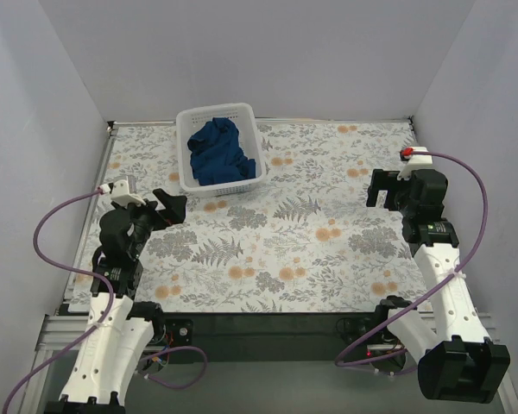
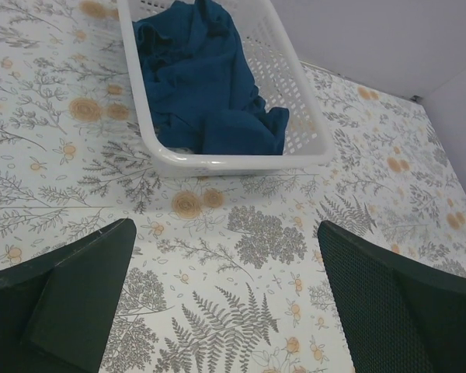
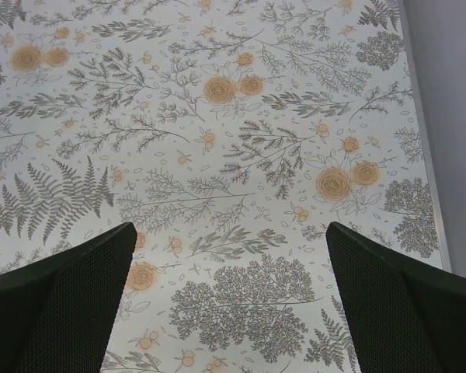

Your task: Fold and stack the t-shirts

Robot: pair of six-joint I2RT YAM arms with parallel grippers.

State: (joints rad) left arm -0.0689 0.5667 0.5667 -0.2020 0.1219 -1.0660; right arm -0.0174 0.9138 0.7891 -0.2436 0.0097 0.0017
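Note:
Dark navy t-shirts (image 1: 216,153) lie crumpled in a heap inside the white lattice basket (image 1: 249,116) at the back of the table, left of centre. The left wrist view shows the same heap of t-shirts (image 2: 206,85) in the basket (image 2: 307,124). My left gripper (image 1: 161,210) hovers in front of the basket, a little to its left, open with nothing between its fingers (image 2: 78,299). My right gripper (image 1: 382,190) is over the right side of the table, far from the basket, open and empty; its fingers (image 3: 404,311) frame only the floral cloth.
A floral tablecloth (image 1: 302,233) covers the table. Grey walls close in the left, back and right. The cloth's right edge (image 3: 423,155) runs close to my right gripper. Purple cables (image 1: 43,224) loop beside both arms.

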